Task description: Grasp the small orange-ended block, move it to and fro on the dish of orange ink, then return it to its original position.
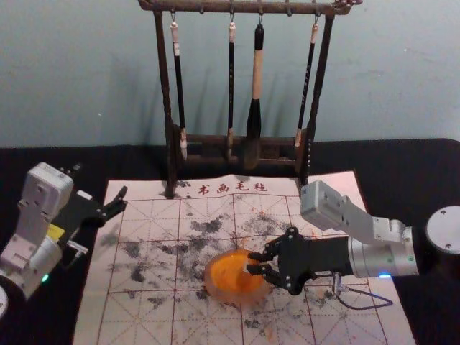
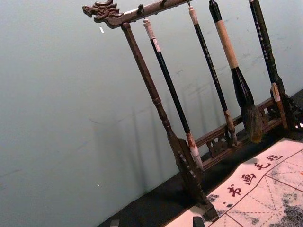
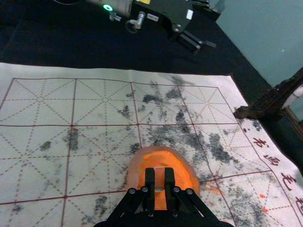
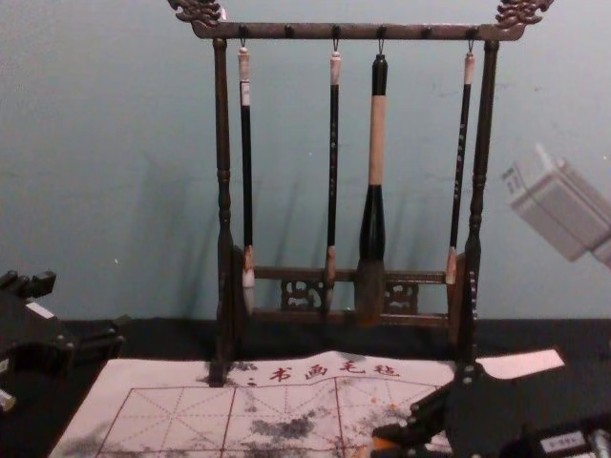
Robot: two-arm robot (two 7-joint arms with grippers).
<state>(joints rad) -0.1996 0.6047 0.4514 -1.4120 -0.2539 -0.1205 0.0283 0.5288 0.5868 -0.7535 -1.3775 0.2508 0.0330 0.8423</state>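
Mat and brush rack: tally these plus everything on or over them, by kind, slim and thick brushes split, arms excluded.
Mat: 1
Brush rack: 1
Slim brushes: 3
Thick brush: 1
Ink dish: 1
Small block: 1
Total: 8

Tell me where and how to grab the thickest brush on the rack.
I'd take the thickest brush by its pale handle section, coming level from the front and closing from left and right. It hangs vertically from the rack's top bar, and that section is straight, slim and well above the soft-looking bristles.

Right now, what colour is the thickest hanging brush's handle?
The handle is black and tan, clearest in the chest view.
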